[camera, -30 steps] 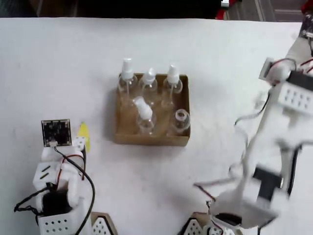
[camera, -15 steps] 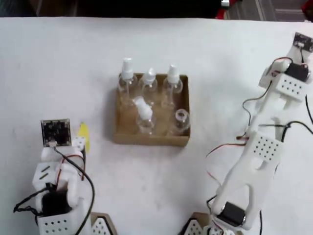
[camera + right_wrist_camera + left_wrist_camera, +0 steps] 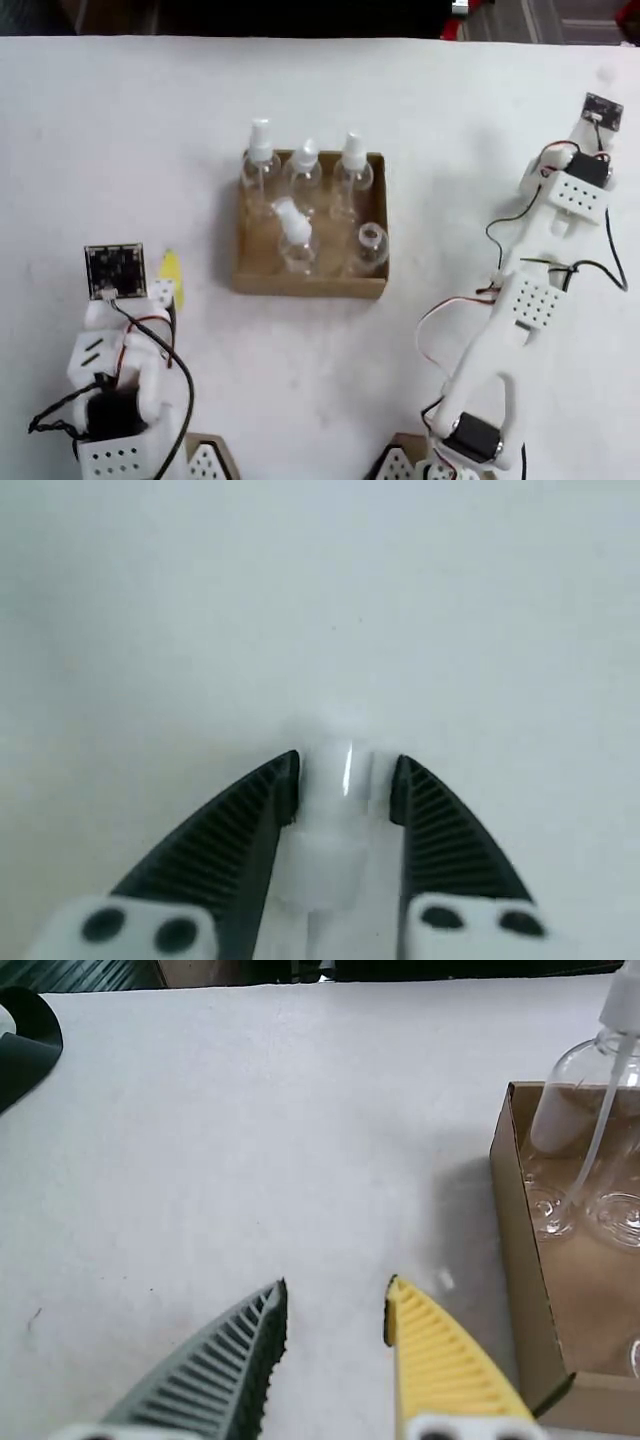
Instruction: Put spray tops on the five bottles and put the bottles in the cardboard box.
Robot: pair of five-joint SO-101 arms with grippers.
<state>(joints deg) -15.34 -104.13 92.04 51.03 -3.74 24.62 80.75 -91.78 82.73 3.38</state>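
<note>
The cardboard box [image 3: 305, 285] sits mid-table and holds five clear bottles. Four carry white spray tops; the front right bottle [image 3: 369, 245] has a bare neck. A loose white spray top [image 3: 335, 810] lies on the table at the far right [image 3: 603, 73]. My right gripper [image 3: 343, 775] is open, with one finger on each side of that top and a small gap at one side. In the high view the right arm is stretched out toward the table's far right edge [image 3: 600, 88]. My left gripper [image 3: 335, 1305] rests open and empty left of the box [image 3: 515, 1220], with its yellow finger [image 3: 172, 275] visible in the high view.
Bare white table surrounds the box on all sides. The right arm's cables [image 3: 505, 215] loop over the table between the box and the right edge. A dark object [image 3: 25, 1035] sits at the far table edge in the left wrist view.
The right arm came down at the far right and drew back slightly, bringing its gripper around the loose spray top. The left arm and the box stayed still.
</note>
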